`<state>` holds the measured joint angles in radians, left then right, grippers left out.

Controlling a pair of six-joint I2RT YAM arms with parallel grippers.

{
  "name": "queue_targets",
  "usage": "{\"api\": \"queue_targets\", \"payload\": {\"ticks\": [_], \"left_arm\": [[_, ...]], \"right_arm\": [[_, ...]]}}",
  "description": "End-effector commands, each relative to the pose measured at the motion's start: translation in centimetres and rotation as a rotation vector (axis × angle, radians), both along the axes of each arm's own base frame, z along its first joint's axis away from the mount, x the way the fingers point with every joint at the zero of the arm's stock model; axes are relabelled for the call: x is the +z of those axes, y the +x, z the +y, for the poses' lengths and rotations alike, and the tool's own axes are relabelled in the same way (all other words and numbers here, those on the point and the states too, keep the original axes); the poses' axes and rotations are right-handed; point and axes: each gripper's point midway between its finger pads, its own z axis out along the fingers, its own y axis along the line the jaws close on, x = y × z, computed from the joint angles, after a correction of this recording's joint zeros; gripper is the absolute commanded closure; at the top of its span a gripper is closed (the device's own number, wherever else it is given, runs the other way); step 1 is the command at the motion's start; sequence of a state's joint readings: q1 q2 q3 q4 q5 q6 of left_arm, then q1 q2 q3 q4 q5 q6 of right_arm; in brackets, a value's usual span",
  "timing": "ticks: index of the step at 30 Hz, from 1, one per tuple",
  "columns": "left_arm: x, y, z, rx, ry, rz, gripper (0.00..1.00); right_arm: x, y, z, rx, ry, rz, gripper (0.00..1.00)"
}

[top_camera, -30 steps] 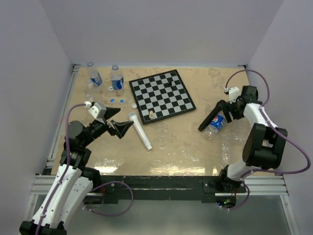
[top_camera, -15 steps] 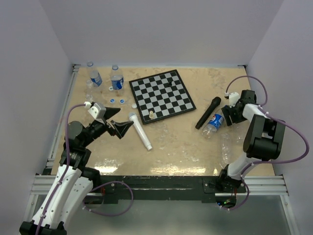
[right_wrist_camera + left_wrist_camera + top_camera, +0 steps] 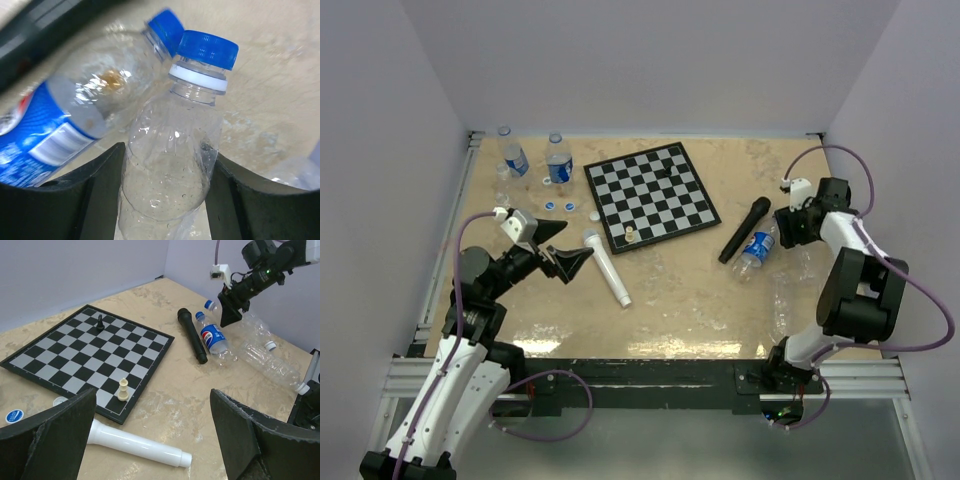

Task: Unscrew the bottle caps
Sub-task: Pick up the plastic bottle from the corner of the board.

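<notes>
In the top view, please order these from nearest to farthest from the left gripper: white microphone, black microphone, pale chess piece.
From the left gripper:
1. White microphone, just right of it.
2. Pale chess piece, on the chessboard's near edge.
3. Black microphone, far right side.

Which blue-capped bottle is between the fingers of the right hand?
The clear bottle without a label. The other bottle, which lies beside it, has a blue label.
</notes>
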<state>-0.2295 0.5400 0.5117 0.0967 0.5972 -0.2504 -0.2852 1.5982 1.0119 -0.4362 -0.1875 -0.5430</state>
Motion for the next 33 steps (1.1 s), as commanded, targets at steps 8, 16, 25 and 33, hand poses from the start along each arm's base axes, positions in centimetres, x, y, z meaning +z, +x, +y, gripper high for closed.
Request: {"api": "queue_targets", "payload": {"ticks": [8,16,25,33], "left_arm": [[0.3,-1.3,-2.2,-0.174,-0.059,0.014,0.00],[-1.1,-2.3,-5.3,-0.359,-0.088,0.148,0.05],[-1.8,-2.7,-12.7,-0.451,-0.010,0.297,0.10],[-3.0,-2.2,-15.5,-0.521,0.087,0.322,0.17]], "right_arm": [[14.8,0.6,10.3,0.508,0.138,-0.376,0.80],[15.8,-9.4,27.9,1.350,0.282,-0.566,0.83],[12.3,-12.6,30.5,1.547,0.241,-0.549,0.83],[11.5,-12.9,31.3,1.569,0.197,-0.537,0.83]]}}
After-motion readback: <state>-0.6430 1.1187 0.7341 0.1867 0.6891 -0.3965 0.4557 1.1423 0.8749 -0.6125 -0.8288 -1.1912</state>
